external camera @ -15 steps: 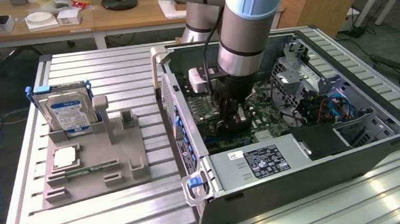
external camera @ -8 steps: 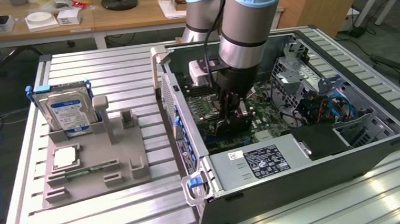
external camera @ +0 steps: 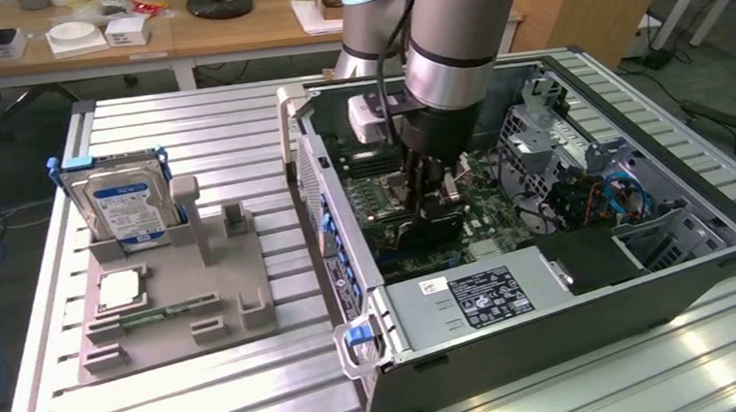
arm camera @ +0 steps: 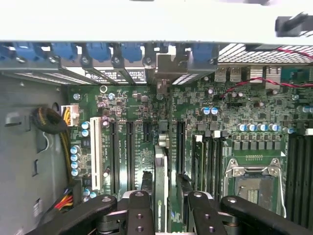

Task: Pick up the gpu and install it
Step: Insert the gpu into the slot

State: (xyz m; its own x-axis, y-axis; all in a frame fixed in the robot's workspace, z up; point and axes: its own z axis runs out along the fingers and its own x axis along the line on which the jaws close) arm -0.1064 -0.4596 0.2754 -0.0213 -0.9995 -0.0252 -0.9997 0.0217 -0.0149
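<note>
Holding nothing, one gpu (arm camera: 160, 188) edge-on | claw (arm camera: 166, 196) part-spread, around gpu over motherboard (arm camera: 137, 142), frame centre | one case (external camera: 684, 271) | one hard drive (external camera: 122, 209), left on counter (external camera: 225, 391)

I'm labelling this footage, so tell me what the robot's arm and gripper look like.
The arm is a thick silvery tube with pale blue-grey joint caps and a black band. A light grey box sits at the wrist, with a thin black cable beside it. The gripper is black, with jointed finger links fastened by round bolts.

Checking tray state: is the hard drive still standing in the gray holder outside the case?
Yes, the hard drive stands upright in the gray holder, outside the computer case.
</note>
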